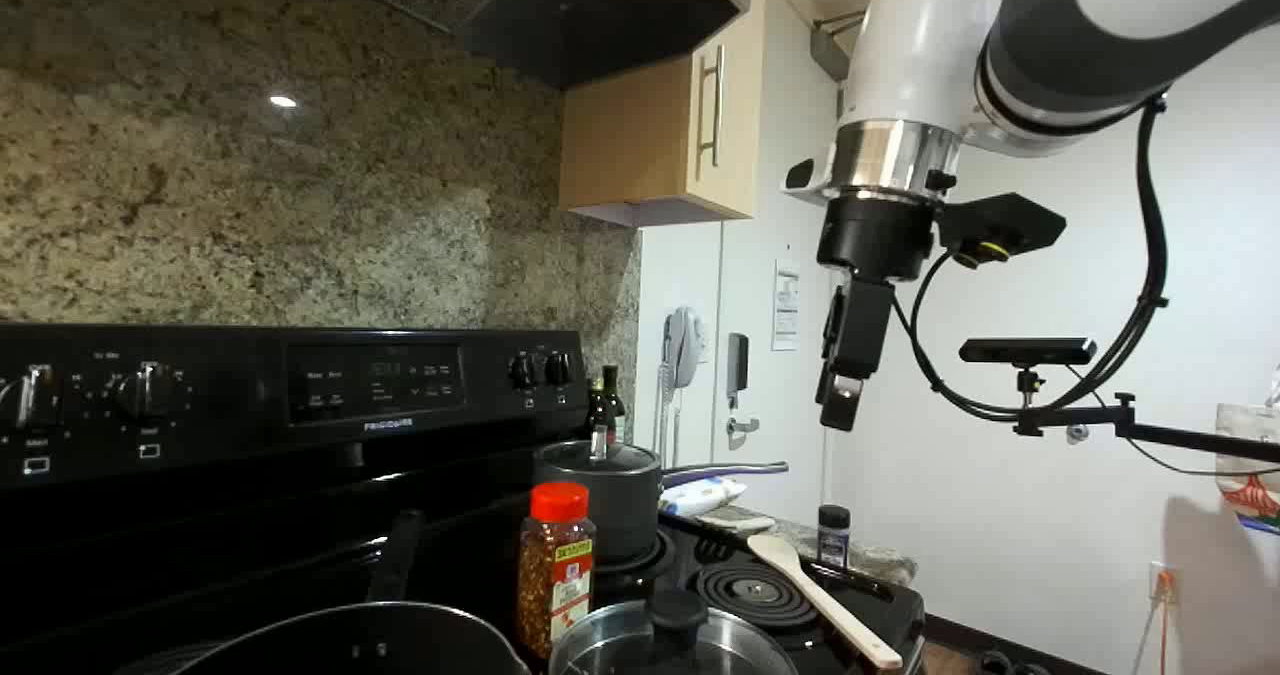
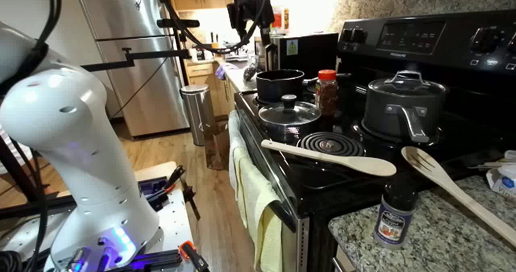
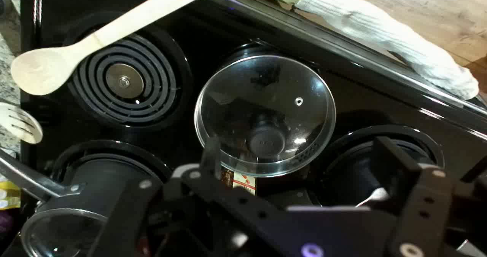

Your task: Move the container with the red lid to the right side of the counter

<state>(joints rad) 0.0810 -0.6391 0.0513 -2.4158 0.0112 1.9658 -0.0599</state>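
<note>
The container with the red lid (image 1: 557, 585) stands upright on the stove, a clear bottle of reddish flakes with a red and yellow label. It also shows in an exterior view (image 2: 327, 92) beside the open black saucepan. In the wrist view only a strip of the container (image 3: 243, 182) shows below the glass lid; its red cap is hidden behind the gripper. My gripper (image 3: 304, 154) is open with wide-spread fingers and nothing between them. In both exterior views the gripper (image 1: 840, 410) hangs in the air, higher than the container and apart from it; its fingers (image 2: 254, 34) point down.
A glass-lidded pan (image 2: 290, 117) stands close beside the container. The open black saucepan (image 2: 280, 86) and a lidded dark pot (image 2: 403, 106) are on other burners. A wooden spoon (image 2: 330, 159) lies across the front burner. A dark-capped jar (image 2: 393, 221) stands on the granite counter (image 2: 354, 239).
</note>
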